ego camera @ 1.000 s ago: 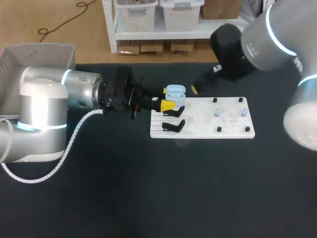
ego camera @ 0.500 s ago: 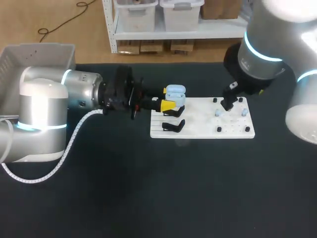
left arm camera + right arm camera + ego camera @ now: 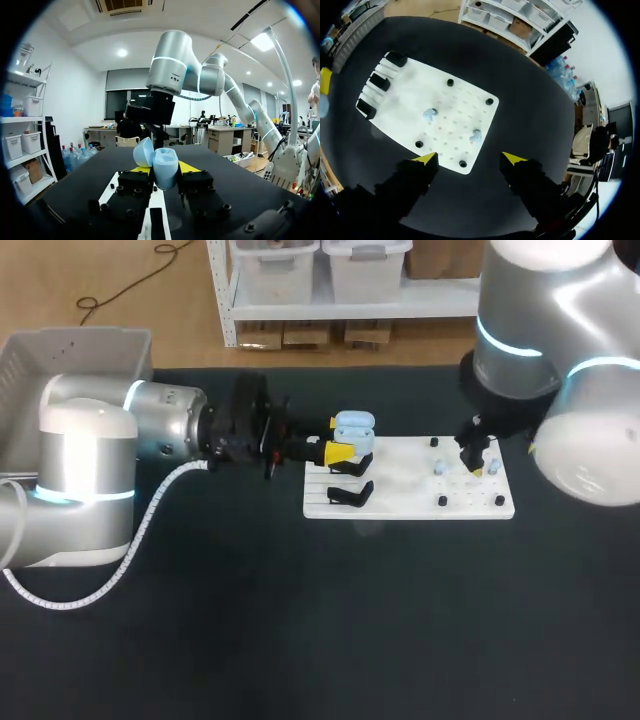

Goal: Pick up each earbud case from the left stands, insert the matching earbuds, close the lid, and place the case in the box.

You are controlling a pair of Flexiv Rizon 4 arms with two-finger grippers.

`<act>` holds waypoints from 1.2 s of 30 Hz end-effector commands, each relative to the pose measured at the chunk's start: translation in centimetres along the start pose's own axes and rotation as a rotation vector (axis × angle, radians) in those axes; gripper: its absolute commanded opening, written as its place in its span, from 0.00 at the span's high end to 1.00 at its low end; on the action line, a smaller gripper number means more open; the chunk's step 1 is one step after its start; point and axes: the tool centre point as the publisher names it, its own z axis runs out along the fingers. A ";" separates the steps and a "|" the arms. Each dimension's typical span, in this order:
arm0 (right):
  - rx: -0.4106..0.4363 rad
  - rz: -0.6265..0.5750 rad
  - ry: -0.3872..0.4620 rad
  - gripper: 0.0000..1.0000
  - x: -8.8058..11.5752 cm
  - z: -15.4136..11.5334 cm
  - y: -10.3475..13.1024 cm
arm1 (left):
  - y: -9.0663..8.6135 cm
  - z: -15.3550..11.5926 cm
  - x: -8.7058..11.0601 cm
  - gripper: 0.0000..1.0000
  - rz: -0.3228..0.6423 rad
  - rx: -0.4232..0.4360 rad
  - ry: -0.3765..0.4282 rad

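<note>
Head view: a pale blue, rounded plastic earbud case [image 3: 353, 432] sits between the yellow-tipped fingers of the left gripper [image 3: 337, 438], which close on it from two sides. It hangs over the left end of a flat white plastic board [image 3: 400, 490], which lies on the black tabletop [image 3: 300, 620] toward the far edge, a little right of the middle. The case is just above the farthest of three black stands; whether it rests on that stand I cannot tell. The two nearer black stands hold nothing.

In the left wrist view the case's hinged lid [image 3: 143, 152] stands open, tilted back, and the smooth, glossy body [image 3: 165, 167] is upright between the yellow tips.

The right gripper [image 3: 477, 462] hangs above the board's right part with its fingers spread wide. Under it, in the right wrist view, two small pale blue earbuds [image 3: 430, 114] [image 3: 476, 135] sit apart on the board among four black pegs.

A grey ribbed plastic box [image 3: 60, 350] stands at the far left corner of the tabletop.
</note>
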 end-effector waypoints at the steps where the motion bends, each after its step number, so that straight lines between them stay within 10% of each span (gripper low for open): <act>1: 0.005 0.032 0.075 0.25 -0.8 0.6 -0.2 | -0.1 0.0 0.0 1.00 0.002 -0.005 0.000; 9: -0.001 0.077 0.099 0.47 -0.9 1.1 0.0 | -0.1 0.0 0.0 1.00 0.002 -0.005 0.000; 36: 0.081 0.114 0.083 0.62 -1.6 3.9 -0.6 | -0.1 0.0 0.0 1.00 0.002 -0.005 0.000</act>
